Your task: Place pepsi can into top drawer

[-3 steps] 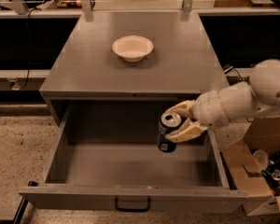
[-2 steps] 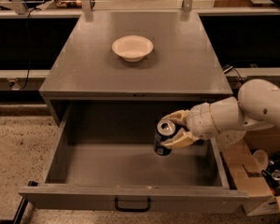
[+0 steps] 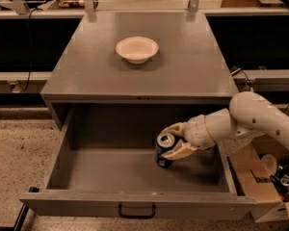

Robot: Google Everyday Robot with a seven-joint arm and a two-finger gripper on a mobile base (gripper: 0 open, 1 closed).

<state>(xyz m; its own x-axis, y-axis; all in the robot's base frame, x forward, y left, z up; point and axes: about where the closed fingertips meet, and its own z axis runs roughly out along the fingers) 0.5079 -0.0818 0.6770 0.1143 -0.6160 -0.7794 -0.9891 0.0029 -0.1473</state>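
Low inside top drawer (image 3: 135,203), tool (image 3: 172,141) around pepsi can (image 3: 165,140).

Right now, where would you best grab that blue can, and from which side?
Grip the pepsi can across its round side wall, from the right, as the gripper lets go of it inside the top drawer. It stands nearly upright, so its sides are exposed; the tabbed top offers little hold.

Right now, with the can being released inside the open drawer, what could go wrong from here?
1. The hand is letting go of the pepsi can low in the top drawer, but I cannot tell if its base rests on the floor; released early, it may tip and roll.
2. The fingers wrap both sides of the can, so pulling back sideways could knock it over.
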